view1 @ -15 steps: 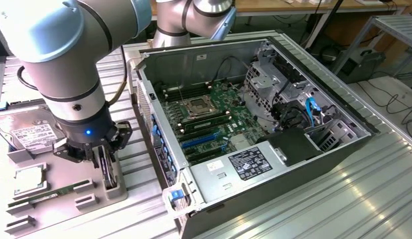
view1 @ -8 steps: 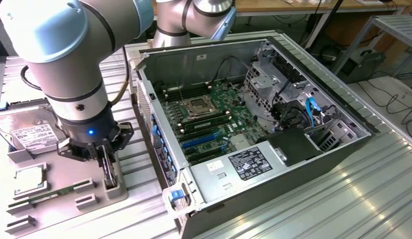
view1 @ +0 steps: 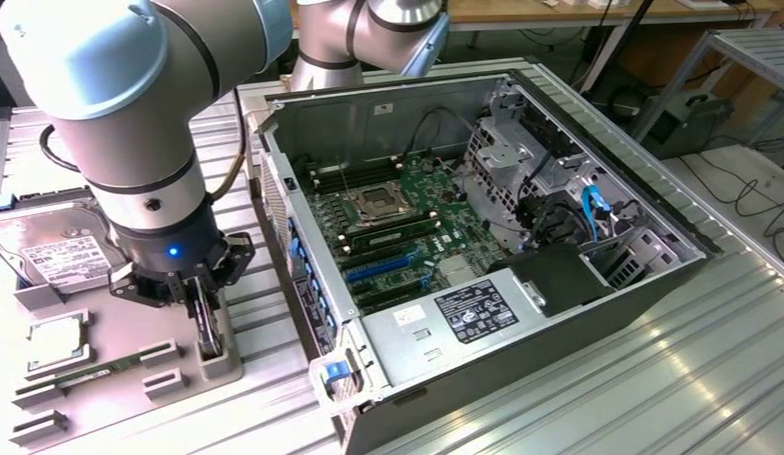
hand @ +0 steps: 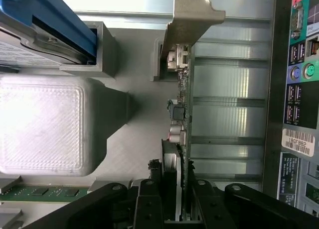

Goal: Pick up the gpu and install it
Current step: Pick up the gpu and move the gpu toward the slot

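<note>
The gpu [view1: 212,334] stands on its edge in a slot of the grey parts holder [view1: 176,379], at the exterior view's left beside the open computer case [view1: 366,114]. My gripper [view1: 198,301] reaches straight down over it. In the wrist view the gpu [hand: 181,94] appears edge-on as a thin dark card, its pale metal bracket [hand: 192,20] at the far end. My gripper [hand: 177,201] is shut on the card, one black finger [hand: 149,194] on each side. The card's lower edge still sits in the holder.
The motherboard [view1: 405,218] lies exposed in the case, with blue expansion slots [view1: 379,273]. A hard drive [view1: 50,248], a processor [view1: 57,343] and a green memory stick [view1: 95,373] share the holder. The case's rear port panel [hand: 299,84] stands close beside the card.
</note>
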Motion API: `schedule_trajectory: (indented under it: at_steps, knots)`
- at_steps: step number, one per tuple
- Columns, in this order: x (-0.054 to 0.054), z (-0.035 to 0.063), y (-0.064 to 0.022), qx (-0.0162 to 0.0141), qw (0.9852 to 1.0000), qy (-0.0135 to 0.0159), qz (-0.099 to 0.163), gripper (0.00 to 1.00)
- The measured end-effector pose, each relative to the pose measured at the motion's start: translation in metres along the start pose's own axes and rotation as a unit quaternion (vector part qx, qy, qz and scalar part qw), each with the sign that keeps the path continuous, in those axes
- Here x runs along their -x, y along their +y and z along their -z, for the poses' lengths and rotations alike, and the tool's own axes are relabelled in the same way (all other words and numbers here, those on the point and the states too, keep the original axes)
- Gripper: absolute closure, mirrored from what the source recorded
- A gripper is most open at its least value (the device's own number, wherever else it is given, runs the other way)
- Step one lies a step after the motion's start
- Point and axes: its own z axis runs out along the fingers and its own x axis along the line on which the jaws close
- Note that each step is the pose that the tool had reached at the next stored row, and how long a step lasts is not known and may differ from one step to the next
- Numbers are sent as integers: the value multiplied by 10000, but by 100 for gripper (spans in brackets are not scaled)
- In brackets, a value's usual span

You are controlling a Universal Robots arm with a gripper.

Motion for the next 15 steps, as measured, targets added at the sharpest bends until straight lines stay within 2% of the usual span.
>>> schedule_trajectory:
  at_steps: [2, 4, 7, 9, 13, 15]
  knots:
    - [0, 1, 0, 0, 10000, 0, 0, 72]
    - [1, 54, 1, 2, 10000, 0, 4, 72]
    - [5, 263, 2, 4, 10000, 0, 3, 72]
    - [7, 346, 2, 5, 10000, 0, 4, 72]
    - [12, 587, 3, 5, 10000, 0, 4, 72]
    - [14, 665, 3, 5, 10000, 0, 4, 72]
